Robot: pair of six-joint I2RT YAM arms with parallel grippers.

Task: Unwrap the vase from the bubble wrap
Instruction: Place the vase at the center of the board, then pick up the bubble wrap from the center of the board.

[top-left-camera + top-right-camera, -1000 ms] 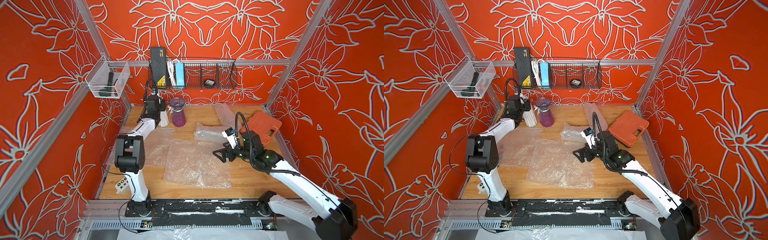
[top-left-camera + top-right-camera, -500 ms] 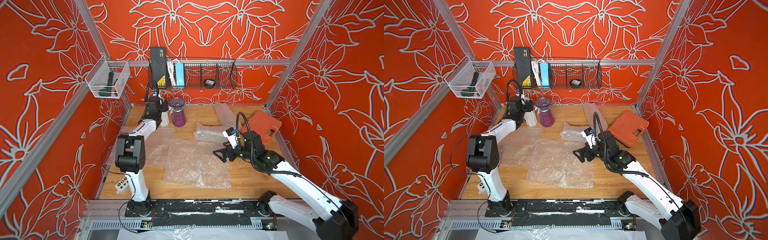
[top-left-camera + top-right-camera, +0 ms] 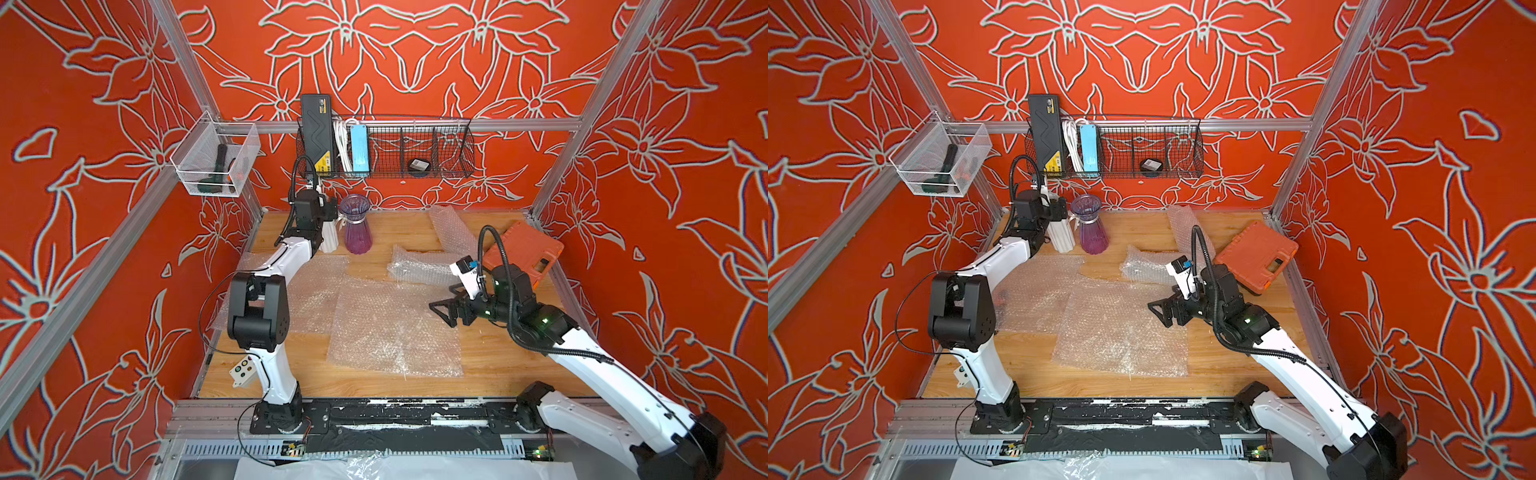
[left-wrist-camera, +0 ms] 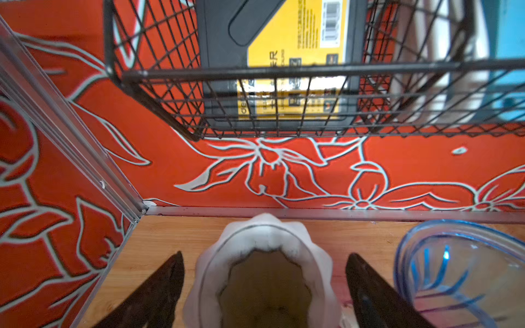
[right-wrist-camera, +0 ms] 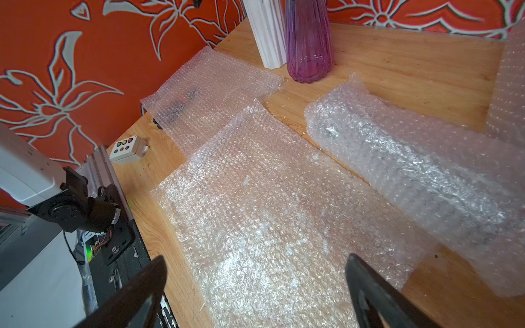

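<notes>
Bubble wrap [image 3: 395, 328] is lying flat in overlapping sheets across the tabletop [image 3: 490, 361]. Over the nearest sheet's edge the right hand [image 3: 446, 311] is hovering, released, jaws wide. Beyond, a rolled bundle [image 3: 419, 268] is lying near an orange case [image 3: 523, 253]; its contents are unclear. At the back, the left hand [image 4: 264, 254] is straddling an upright white vase [image 3: 330, 243], released, fingers [image 4: 167, 284] clear of it, just beside a purple vase [image 3: 357, 232].

Over at the white vase [image 4: 264, 230], the left gripper [image 4: 264, 255] has spread its jaws wider in the last second. A clear gap now shows on either side of the vase, between its ribbed wall and each black finger [image 4: 163, 286], so it stands untouched between them.
</notes>
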